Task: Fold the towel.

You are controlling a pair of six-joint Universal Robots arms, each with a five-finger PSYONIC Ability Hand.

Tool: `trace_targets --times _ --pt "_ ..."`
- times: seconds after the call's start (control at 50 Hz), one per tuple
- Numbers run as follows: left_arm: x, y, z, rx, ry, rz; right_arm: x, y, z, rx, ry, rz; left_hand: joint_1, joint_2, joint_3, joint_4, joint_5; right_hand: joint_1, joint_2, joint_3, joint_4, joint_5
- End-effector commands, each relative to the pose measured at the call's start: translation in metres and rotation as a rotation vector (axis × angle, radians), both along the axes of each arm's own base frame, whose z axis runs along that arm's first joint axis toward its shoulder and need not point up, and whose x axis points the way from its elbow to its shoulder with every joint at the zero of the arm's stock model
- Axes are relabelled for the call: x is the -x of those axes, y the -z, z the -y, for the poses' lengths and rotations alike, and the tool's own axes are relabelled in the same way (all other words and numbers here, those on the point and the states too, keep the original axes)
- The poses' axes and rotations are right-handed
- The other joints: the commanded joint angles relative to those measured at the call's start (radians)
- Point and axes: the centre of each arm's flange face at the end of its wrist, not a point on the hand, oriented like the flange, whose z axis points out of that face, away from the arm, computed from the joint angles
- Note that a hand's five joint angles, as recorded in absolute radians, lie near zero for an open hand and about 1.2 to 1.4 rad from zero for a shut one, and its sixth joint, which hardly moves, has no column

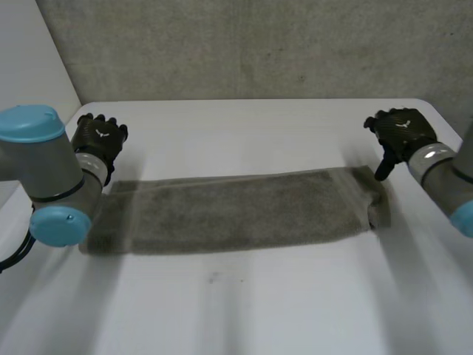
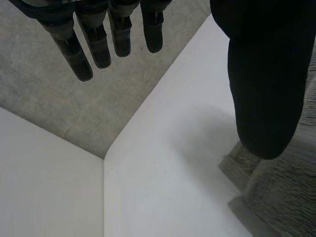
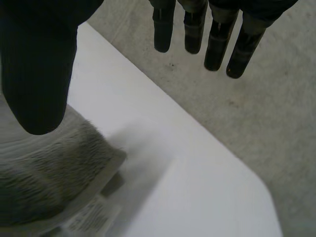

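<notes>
Lengthwise across the white table (image 1: 244,303), a grey towel (image 1: 236,211) is laid as a long, narrow strip, its 2 short ends turned toward the 2 arms. The left hand (image 1: 97,140) is seen near the far corner of the towel's left end. In the left wrist view its fingers (image 2: 98,44) are held straight and set well apart from the thumb, with nothing gripped, and stacked layers of cloth are seen beneath the thumb's tip. The right hand (image 1: 399,133) is placed at the far corner of the towel's right end. In the right wrist view its fingers (image 3: 217,44) are likewise stretched out and spread wide from the thumb, and nothing is held. The thumb hangs over the towel's end, though whether cloth is touched cannot be told. A white label (image 3: 91,217) is seen at that end's edge.
</notes>
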Motion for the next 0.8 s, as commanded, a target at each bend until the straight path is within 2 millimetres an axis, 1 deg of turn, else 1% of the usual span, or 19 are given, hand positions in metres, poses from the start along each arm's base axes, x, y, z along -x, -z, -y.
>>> trace_targets --times 0.02,0.04,0.08,0.18,0.3,0.44,0.46,0.48,0.5,0.52,0.54,0.56,0.58,0.62,0.7,0.74,0.76,0.78,0.8 --pt "-0.007 -0.011 -0.025 -0.004 0.005 0.002 0.035 0.007 -0.027 -0.272 0.064 0.13 0.013 0.019 0.017 0.019 0.02 0.293 0.261 0.263 0.257 0.25" --pt "-0.007 -0.011 -0.025 -0.004 0.005 0.002 0.036 0.007 -0.027 -0.273 0.064 0.13 0.013 0.019 0.017 0.019 0.02 0.293 0.261 0.264 0.258 0.251" --pt "-0.008 -0.014 -0.031 -0.004 0.005 0.002 0.044 0.018 -0.037 -0.358 0.088 0.159 0.01 0.016 0.014 0.016 0.017 0.425 0.393 0.395 0.39 0.382" --pt "-0.007 -0.016 -0.04 -0.004 0.015 0.0 0.05 0.032 -0.048 -0.393 0.075 0.179 0.007 0.013 0.011 0.013 0.015 0.572 0.54 0.542 0.537 0.529" --pt "0.0 -0.01 -0.048 -0.001 0.04 -0.001 0.051 0.046 -0.054 -0.378 0.037 0.201 0.004 0.01 0.008 0.01 0.012 0.587 0.555 0.557 0.552 0.544" --pt "0.002 -0.007 -0.052 -0.007 0.046 0.001 0.05 0.057 -0.055 -0.385 0.035 0.201 0.007 0.013 0.011 0.013 0.015 0.593 0.561 0.563 0.558 0.55" --pt "0.002 -0.006 -0.052 -0.009 0.046 0.002 0.05 0.058 -0.054 -0.38 0.034 0.201 0.007 0.013 0.011 0.013 0.015 0.666 0.633 0.636 0.63 0.623" --pt "0.002 -0.006 -0.052 -0.009 0.046 0.002 0.05 0.058 -0.054 -0.38 0.034 0.201 0.007 0.013 0.011 0.013 0.015 0.666 0.634 0.637 0.631 0.624" --pt "0.002 -0.006 -0.052 -0.012 0.046 0.003 0.05 0.059 -0.052 -0.365 0.033 0.201 0.007 0.013 0.011 0.013 0.015 0.817 0.785 0.788 0.782 0.775" --pt "0.002 -0.006 -0.052 -0.012 0.046 0.003 0.051 0.059 -0.049 -0.343 0.032 0.201 0.007 0.013 0.011 0.013 0.015 1.043 1.011 1.013 1.007 1.0" --pt "0.002 -0.005 -0.053 -0.014 0.046 0.004 0.051 0.059 -0.049 -0.343 0.032 0.201 0.004 0.01 0.008 0.01 0.012 1.045 1.013 1.015 1.01 1.002" --pt "0.002 -0.005 -0.052 -0.013 0.046 0.003 0.052 0.058 -0.045 -0.311 0.034 0.191 0.004 0.01 0.008 0.01 0.012 1.172 1.14 1.142 1.137 1.129" --pt "0.002 -0.005 -0.052 -0.013 0.046 0.003 0.052 0.058 -0.045 -0.31 0.034 0.19 0.004 0.01 0.008 0.01 0.012 1.173 1.141 1.143 1.138 1.13" --pt "0.002 -0.004 -0.053 -0.015 0.046 0.004 0.055 0.055 -0.038 -0.245 0.04 0.157 0.004 0.01 0.008 0.01 0.012 1.173 1.141 1.143 1.138 1.13" --pt "0.001 -0.002 -0.054 -0.022 0.046 0.006 0.057 0.055 -0.035 -0.193 0.024 0.054 0.004 0.01 0.008 0.01 0.012 1.173 1.141 1.143 1.138 1.13" --pt "0.001 -0.003 -0.055 -0.022 0.045 0.006 0.066 0.061 -0.032 -0.139 0.015 -0.15 0.004 0.01 0.008 0.01 0.012 1.173 1.141 1.143 1.138 1.13" --pt "0.001 -0.003 -0.055 -0.022 0.045 0.006 0.066 0.061 -0.032 -0.139 0.015 -0.152 0.001 0.007 0.006 0.007 0.009 1.173 1.141 1.143 1.138 1.13" --pt "0.001 -0.003 -0.055 -0.02 0.045 0.005 0.076 0.062 -0.029 -0.106 0.032 -0.273 0.001 0.007 0.006 0.007 0.009 1.173 1.141 1.143 1.138 1.13" --pt "0.001 -0.003 -0.055 -0.02 0.045 0.005 0.076 0.062 -0.029 -0.105 0.032 -0.274 0.001 0.007 0.006 0.007 0.009 1.173 1.141 1.143 1.138 1.13"
